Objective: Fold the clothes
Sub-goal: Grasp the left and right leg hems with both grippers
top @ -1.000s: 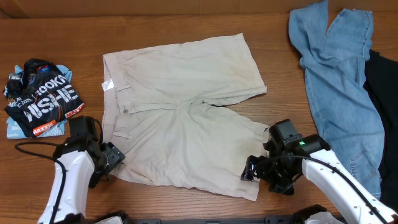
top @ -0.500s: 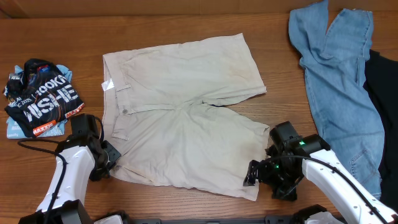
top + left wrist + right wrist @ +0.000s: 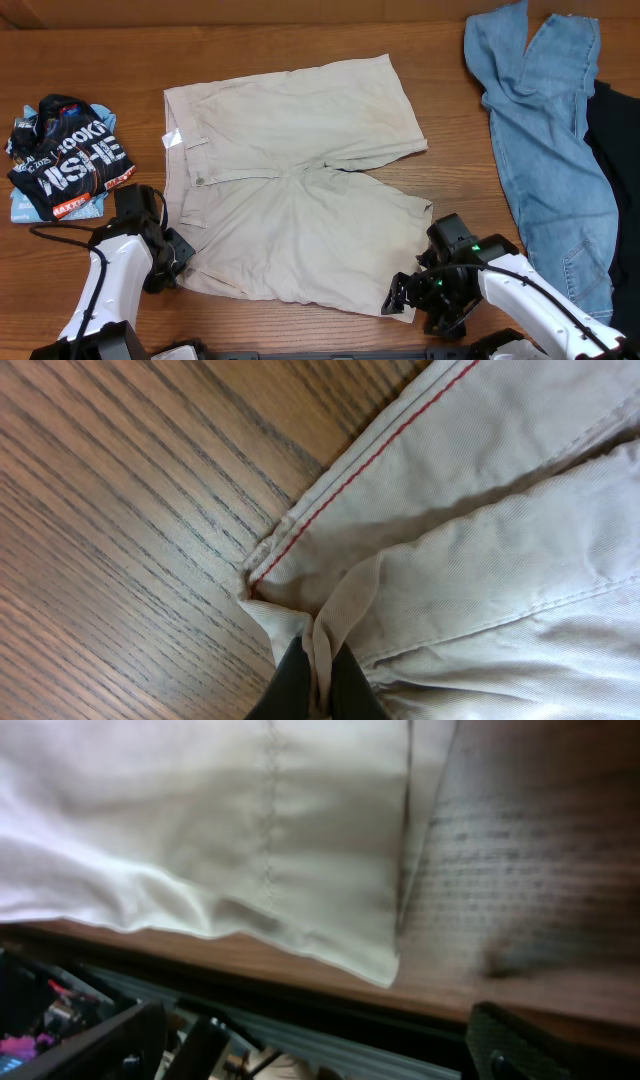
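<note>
The clothes include a cream pair of short trousers spread flat in the middle of the table. My left gripper is at their front-left waistband corner. In the left wrist view that gripper is shut, with a fold of cream cloth pinched between its dark fingers. My right gripper hovers at the front-right leg hem. In the right wrist view the gripper stands open, wide of the hem corner, with nothing between its fingers.
Light blue jeans lie crumpled at the right over a black garment. A black white-lettered piece is bunched at the left. The table's front edge runs just below the hem corner, close to my right gripper.
The left gripper has shut on the waistband corner. The right arm has moved forward and left, closer to the hem corner at the front edge.
</note>
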You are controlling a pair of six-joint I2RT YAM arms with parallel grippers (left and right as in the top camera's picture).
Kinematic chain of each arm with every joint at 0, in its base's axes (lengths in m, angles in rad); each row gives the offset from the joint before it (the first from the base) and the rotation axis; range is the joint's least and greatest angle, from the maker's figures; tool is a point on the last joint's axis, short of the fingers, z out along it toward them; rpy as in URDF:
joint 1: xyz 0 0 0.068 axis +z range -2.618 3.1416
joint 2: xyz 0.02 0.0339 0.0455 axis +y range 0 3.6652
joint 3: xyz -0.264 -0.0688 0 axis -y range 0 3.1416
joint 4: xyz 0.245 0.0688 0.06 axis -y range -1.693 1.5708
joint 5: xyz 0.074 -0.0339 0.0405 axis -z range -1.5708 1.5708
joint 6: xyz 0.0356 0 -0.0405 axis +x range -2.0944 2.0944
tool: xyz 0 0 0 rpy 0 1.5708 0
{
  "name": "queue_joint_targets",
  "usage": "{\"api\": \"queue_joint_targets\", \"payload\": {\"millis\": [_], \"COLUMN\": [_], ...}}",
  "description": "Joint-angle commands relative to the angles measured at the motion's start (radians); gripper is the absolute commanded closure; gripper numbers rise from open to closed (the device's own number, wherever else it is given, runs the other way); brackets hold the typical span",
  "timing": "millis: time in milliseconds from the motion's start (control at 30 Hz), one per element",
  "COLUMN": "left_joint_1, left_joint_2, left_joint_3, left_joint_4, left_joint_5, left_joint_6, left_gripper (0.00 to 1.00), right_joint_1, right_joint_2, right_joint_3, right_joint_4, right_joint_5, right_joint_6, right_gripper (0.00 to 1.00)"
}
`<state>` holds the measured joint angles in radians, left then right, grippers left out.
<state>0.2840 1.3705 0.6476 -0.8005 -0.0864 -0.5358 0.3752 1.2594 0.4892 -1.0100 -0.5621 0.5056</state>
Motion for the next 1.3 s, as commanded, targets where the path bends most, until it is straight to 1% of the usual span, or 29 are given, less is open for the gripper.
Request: {"api": "queue_joint_targets", "payload": {"millis": [0, 100, 133, 200, 300, 367, 400, 433, 767, 833, 900, 933, 967, 1000, 1267], "left_joint_1": [0.006, 0.006, 0.006, 0.006, 0.006, 0.006, 0.006, 0.006, 0.006, 0.006, 0.006, 0.006, 0.006, 0.006, 0.006], "left_joint_2": [0.01, 0.01, 0.01, 0.01, 0.01, 0.01, 0.01, 0.01, 0.01, 0.01, 0.01, 0.01, 0.01, 0.01, 0.01], "left_joint_3": [-0.005, -0.005, -0.005, -0.005, -0.005, -0.005, -0.005, -0.005, -0.005, -0.005, -0.005, -0.005, -0.005, -0.005, -0.005], "left_joint_4": [-0.011, -0.013, -0.014, -0.014, -0.014, -0.014, -0.014, -0.014, -0.023, -0.023, -0.023, -0.023, -0.023, -0.023, -0.025], "left_joint_5": [0.002, 0.002, 0.002, 0.002, 0.002, 0.002, 0.002, 0.002, 0.001, 0.002, 0.002, 0.002, 0.002, 0.002, 0.002], "left_joint_6": [0.036, 0.042, 0.042, 0.042, 0.042, 0.042, 0.042, 0.042, 0.043, 0.043, 0.043, 0.043, 0.043, 0.043, 0.043], "left_gripper": [0.96, 0.96, 0.96, 0.96, 0.96, 0.96, 0.96, 0.96, 0.96, 0.96, 0.96, 0.96, 0.96, 0.96, 0.96], "right_joint_1": [0.006, 0.006, 0.006, 0.006, 0.006, 0.006, 0.006, 0.006, 0.006, 0.006, 0.006, 0.006, 0.006, 0.006, 0.006], "right_joint_2": [0.0, 0.0, 0.0, 0.0, 0.0, 0.0, 0.0, 0.0, 0.0, 0.0, 0.0, 0.0, 0.0, 0.0, 0.0], "right_joint_3": [-0.013, -0.013, -0.013, -0.013, -0.013, -0.013, -0.013, -0.013, -0.013, -0.013, -0.013, -0.013, -0.013, -0.013, -0.05], "right_joint_4": [0.05, 0.068, 0.075, 0.092, 0.101, 0.1, 0.101, 0.101, 0.103, 0.091, 0.085, 0.085, 0.085, 0.085, 0.156], "right_joint_5": [-0.003, -0.003, 0.002, 0.003, 0.003, 0.003, 0.003, 0.003, 0.047, 0.05, 0.055, 0.057, 0.061, 0.068, 0.053], "right_joint_6": [0.022, 0.021, 0.019, 0.019, 0.023, 0.023, 0.023, 0.023, 0.046, 0.046, 0.049, 0.049, 0.049, 0.049, 0.057], "right_gripper": [0.02, 0.09, 0.22, 0.42, 0.61, 0.76, 0.94, 0.96, 0.96, 0.94, 0.8, 0.67, 0.61, 0.58, 0.58]}}
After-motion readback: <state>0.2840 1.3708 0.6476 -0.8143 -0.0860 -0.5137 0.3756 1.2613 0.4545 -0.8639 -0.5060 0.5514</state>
